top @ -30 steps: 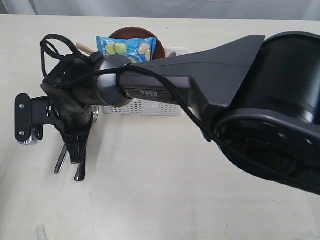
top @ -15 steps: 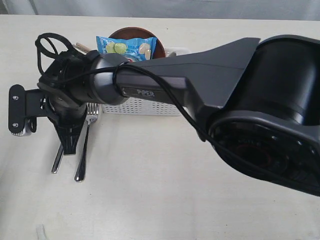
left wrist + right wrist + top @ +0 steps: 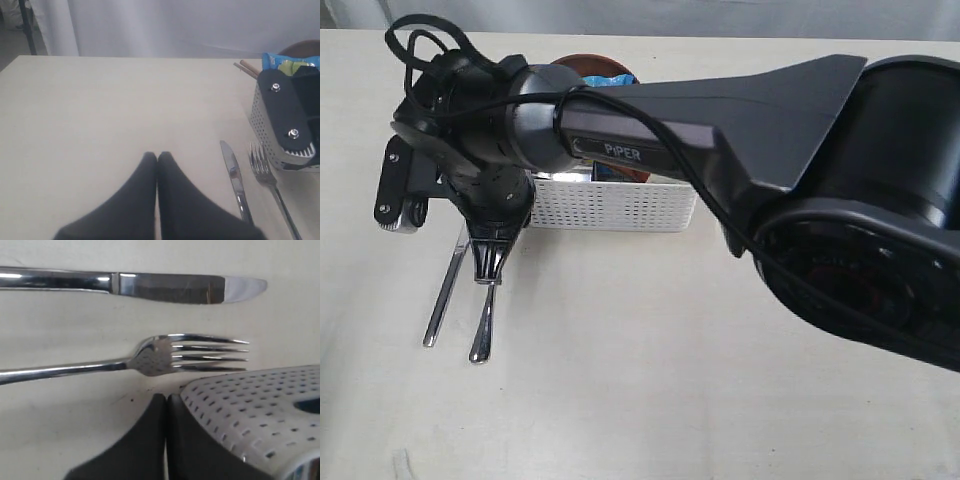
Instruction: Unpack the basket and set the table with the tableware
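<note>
A: Well, exterior view first: where does the cutlery sit?

B: Knife (image 3: 442, 295) and fork (image 3: 480, 325) lie side by side on the tabletop (image 3: 670, 390), just off the end of the basket (image 3: 620, 205). The right arm (image 3: 720, 110) reaches across, and the right claw (image 3: 484, 243) hangs over the fork's head, pinched together with nothing in it.

A: And the left wrist view?

B: The left claw (image 3: 157, 159) is closed too, empty, over bare tabletop and apart from the basket. Chopsticks (image 3: 246, 67) and a blue bag (image 3: 285, 61) poke above the rim.

A: Right wrist view?

B: Its fingertips meet right beside the basket's perforated wall, with the fork tines close by.

A: What could go wrong?

B: My guess: dipping in with the fingers pressed together would shove things rather than grasp them. It could also clip the rim and slide the light basket into the fork. The bag sits against the brown plate (image 3: 582, 62), so it could be dragged out with it.
</note>
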Tool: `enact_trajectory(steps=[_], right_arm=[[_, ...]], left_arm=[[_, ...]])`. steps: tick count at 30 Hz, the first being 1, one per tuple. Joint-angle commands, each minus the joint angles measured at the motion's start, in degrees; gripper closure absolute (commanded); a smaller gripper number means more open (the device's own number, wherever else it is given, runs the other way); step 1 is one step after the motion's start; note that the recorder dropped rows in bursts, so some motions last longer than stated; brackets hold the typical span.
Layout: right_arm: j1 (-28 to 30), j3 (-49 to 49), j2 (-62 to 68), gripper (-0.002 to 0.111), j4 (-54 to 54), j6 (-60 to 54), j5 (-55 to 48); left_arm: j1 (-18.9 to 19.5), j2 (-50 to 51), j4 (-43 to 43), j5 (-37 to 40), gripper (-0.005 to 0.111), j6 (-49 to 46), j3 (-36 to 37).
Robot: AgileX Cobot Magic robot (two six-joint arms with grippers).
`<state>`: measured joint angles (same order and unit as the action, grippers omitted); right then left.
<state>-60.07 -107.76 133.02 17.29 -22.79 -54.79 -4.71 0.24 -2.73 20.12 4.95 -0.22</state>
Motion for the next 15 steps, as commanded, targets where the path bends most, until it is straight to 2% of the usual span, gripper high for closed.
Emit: enact_trajectory(steps=[1,4,15], right_arm=[[1.3,0.0,-0.2,0.109,-5.7,-1.7,-2.8],[2.0,0.0,0.8,0.109,-9.2,-3.4,-3.1],[1.9,0.0,2.1,0.109,-9.3,-4.0,-0.5]], left_arm=[[0.2,-0.2,-0.4,-0.5,0.107,-0.2,0.2],[0.2,-0.2,-0.4,-0.5,0.107,-0.2,0.2],[0.2,-0.2,-0.4,-0.5,0.107,-0.2,0.2]])
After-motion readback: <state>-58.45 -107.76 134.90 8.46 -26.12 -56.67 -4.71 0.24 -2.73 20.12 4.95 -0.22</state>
